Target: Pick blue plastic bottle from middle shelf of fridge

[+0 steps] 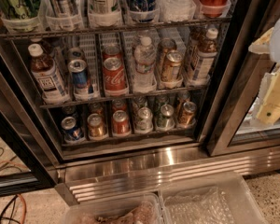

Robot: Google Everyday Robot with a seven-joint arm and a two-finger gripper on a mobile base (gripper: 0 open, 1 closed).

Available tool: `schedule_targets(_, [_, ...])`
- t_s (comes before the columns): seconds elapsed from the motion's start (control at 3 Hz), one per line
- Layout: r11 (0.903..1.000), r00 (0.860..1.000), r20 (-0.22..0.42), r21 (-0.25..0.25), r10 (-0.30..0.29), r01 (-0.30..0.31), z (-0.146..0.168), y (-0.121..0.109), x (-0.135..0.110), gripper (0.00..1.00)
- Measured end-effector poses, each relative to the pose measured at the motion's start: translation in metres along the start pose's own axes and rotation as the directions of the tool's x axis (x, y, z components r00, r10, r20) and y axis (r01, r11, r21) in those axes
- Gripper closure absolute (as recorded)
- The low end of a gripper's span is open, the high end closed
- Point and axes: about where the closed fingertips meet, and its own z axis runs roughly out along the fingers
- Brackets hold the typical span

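The fridge point(177, 164) stands with its door open, facing the camera. The middle shelf point(130, 96) is a dark wire rack with clear lane dividers, holding bottles and cans. A plastic bottle point(45, 76) stands upright at the left end of that shelf; it has brown liquid, a white cap and a white label with a dark square. A similar brown bottle point(203, 55) stands at the right end. My gripper point(255, 80) is at the right edge of the view, outside the fridge in front of the right door frame, far right of the left bottle. It is open and empty.
A blue soda can point(80, 78), a red cola can point(114, 73), a clear water bottle point(144, 62) and gold cans point(170, 65) share the shelf. A rack of short cans point(130, 122) lies below. Two clear plastic bins point(210, 199) sit on the floor in front. Cables point(4, 204) lie at the left.
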Motion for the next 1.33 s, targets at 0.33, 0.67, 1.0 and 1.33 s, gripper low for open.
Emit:
schedule_targets(0.33, [1.0000,1.000,0.000,0.000,0.000,0.000,0.000,0.000,0.000,0.00])
schedule_targets(0.67, [0.9999,0.999,0.031,-0.011,0.010,-0.009,0.010,0.009,-0.002,0.00])
schedule_targets(1.0, [0.9967,0.990,0.143,-0.079,-0.008,0.019,0.038,0.033,-0.025,0.00])
schedule_targets(1.33, [0.9793,0.955,0.296,-0.200,0.033,0.028,0.073,0.070,-0.059,0.00])
